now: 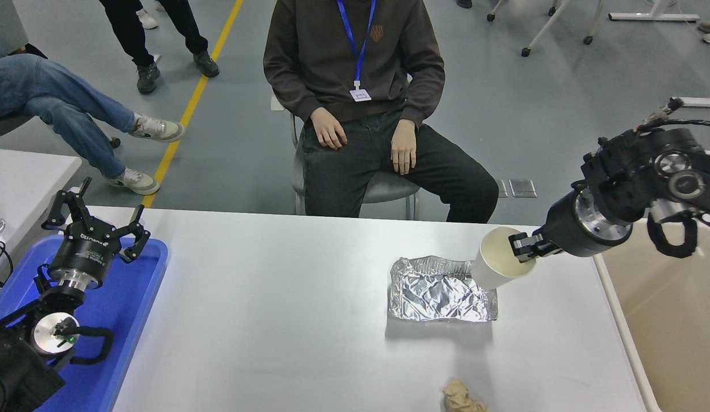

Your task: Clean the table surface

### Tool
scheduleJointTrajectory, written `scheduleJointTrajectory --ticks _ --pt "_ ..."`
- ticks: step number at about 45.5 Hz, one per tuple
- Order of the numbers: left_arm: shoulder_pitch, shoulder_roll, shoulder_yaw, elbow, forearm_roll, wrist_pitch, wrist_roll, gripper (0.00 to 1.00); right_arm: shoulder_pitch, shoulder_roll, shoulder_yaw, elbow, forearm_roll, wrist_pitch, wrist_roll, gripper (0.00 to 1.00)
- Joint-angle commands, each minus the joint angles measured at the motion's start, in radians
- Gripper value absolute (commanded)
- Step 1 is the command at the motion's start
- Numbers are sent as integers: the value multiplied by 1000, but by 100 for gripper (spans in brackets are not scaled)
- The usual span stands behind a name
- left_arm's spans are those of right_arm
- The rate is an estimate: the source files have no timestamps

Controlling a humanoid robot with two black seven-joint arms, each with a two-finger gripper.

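My right gripper pinching a paper cup's rim, lifted over the white counter, foil tray below-left, crumpled napkin cut off, my left gripper spread, parked.

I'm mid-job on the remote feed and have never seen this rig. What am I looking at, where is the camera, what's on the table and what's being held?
The one view comes from a camera high on the robot, looking down over the white table surface. Two black arms enter from the sides. The left gripper, fingers spread, sits parked over a blue tray. The right gripper pinches the rim of a white paper cup, held tilted above the table's right part, near a beige bin. On the table lie a crumpled foil sheet and a brown paper wad. A person sits opposite.
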Motion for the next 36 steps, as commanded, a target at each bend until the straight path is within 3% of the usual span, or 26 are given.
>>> scheduleJointTrajectory --ticks 1,22,36 --pt "0 0 0 0 0 0 0 100 33 -130 1 17 17 53 1 0" --pt "0 0 1 0 0 0 0 100 21 -400 -2 -1 27 93 11 0" --pt "0 0 1 0 0 0 0 100 4 -422 -15 -219 24 93 40 0"
